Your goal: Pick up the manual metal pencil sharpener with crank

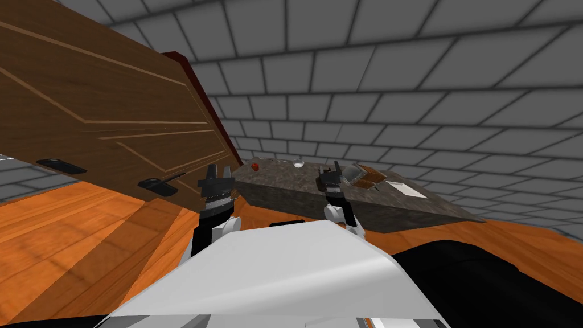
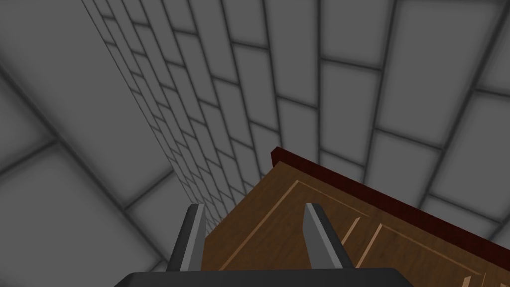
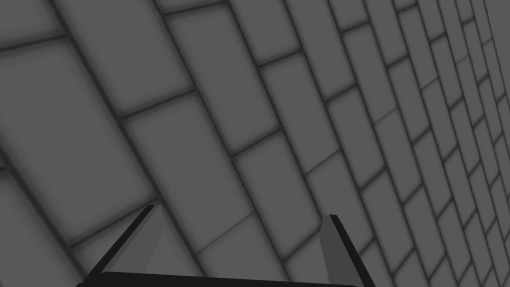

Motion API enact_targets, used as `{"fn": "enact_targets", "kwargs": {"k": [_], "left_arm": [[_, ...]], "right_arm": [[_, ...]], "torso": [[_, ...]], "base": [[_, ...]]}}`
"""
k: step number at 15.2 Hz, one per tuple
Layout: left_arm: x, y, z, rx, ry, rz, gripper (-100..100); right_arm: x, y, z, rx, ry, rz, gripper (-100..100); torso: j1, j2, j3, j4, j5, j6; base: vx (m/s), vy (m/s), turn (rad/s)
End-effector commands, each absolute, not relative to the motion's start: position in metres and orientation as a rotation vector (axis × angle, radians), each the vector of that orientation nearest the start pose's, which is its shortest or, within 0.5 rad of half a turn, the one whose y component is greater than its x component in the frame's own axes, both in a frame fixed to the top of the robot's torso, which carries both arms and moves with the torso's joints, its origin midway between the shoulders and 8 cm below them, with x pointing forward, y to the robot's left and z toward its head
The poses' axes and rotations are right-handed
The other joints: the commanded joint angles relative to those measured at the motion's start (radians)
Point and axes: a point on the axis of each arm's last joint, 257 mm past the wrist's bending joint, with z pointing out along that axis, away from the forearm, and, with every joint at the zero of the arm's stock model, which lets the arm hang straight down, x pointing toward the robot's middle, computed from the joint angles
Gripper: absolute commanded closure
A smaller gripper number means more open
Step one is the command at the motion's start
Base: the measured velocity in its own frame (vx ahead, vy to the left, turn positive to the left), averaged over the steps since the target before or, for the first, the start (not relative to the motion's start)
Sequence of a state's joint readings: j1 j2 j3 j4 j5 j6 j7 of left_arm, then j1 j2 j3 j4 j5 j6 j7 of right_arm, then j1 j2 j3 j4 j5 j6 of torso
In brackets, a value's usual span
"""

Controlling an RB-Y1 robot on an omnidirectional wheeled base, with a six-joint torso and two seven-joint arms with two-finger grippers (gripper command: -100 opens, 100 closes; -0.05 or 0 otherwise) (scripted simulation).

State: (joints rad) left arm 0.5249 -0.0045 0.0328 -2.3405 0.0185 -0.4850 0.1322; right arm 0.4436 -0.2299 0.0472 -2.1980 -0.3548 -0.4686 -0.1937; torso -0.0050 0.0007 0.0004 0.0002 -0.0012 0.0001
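On the dark stone-patterned table (image 1: 296, 191) ahead, a small grey rounded object (image 1: 354, 173) that may be the sharpener sits next to a brown item (image 1: 373, 177). My right gripper (image 1: 336, 166) is raised just left of it, at the table's near edge; its wrist view shows the right gripper (image 3: 241, 212) open and empty. My left gripper (image 1: 218, 169) is held up in front of the table's left end, beside a brown wooden door. In its wrist view the left gripper (image 2: 252, 205) is open with nothing between its fingers.
A large brown panelled door (image 1: 102, 114) with dark handles and a dark red edge leans across the left. A small red object (image 1: 255, 166), a clear glass item (image 1: 298, 164) and a flat white sheet (image 1: 407, 189) lie on the table. Orange wooden floor (image 1: 68, 239) surrounds me.
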Motion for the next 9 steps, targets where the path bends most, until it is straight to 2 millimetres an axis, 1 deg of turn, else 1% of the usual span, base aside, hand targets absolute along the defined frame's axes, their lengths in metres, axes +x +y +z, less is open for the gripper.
{"fn": "enact_targets", "kwargs": {"k": [1, 3, 4, 6, 7, 9], "left_arm": [[0.330, 0.292, 0.041, -0.695, 0.543, -1.401, 0], [0.330, 0.292, 0.041, -0.695, 0.543, -1.401, 0], [0.330, 0.292, 0.041, -0.695, 0.543, -1.401, 0], [0.330, 0.292, 0.041, -0.695, 0.543, -1.401, 0], [0.330, 0.292, 0.041, -0.695, 0.543, -1.401, 0], [0.330, 0.292, 0.041, -0.695, 0.543, -1.401, 0]], "right_arm": [[0.374, -0.289, -0.005, 0.924, 0.555, 1.795, -100], [0.374, -0.291, -0.006, 0.938, 0.540, 1.807, -100], [0.375, -0.295, -0.006, 0.967, 0.511, 1.858, -100], [0.375, -0.297, -0.007, 0.981, 0.495, 1.869, -100], [0.376, -0.302, -0.008, 1.011, 0.461, 1.921, -100], [0.376, -0.305, -0.008, 1.027, 0.443, 1.933, -100]], "torso": [[0.000, 0.000, 0.000, 0.000, 0.000, 0.000], [0.000, 0.000, 0.000, 0.000, 0.000, 0.000], [0.001, -0.001, 0.000, 0.000, 0.000, 0.000], [0.000, 0.000, 0.000, 0.000, 0.000, 0.000], [0.001, -0.001, 0.000, 0.000, 0.000, 0.000], [0.000, 0.000, 0.000, 0.000, 0.000, 0.000]], "base": [[-0.012, -0.052, 0.102], [-0.010, -0.052, 0.080], [-0.012, -0.052, 0.118], [-0.012, -0.056, 0.084], [-0.014, -0.059, 0.115], [-0.016, -0.058, 0.090]]}}
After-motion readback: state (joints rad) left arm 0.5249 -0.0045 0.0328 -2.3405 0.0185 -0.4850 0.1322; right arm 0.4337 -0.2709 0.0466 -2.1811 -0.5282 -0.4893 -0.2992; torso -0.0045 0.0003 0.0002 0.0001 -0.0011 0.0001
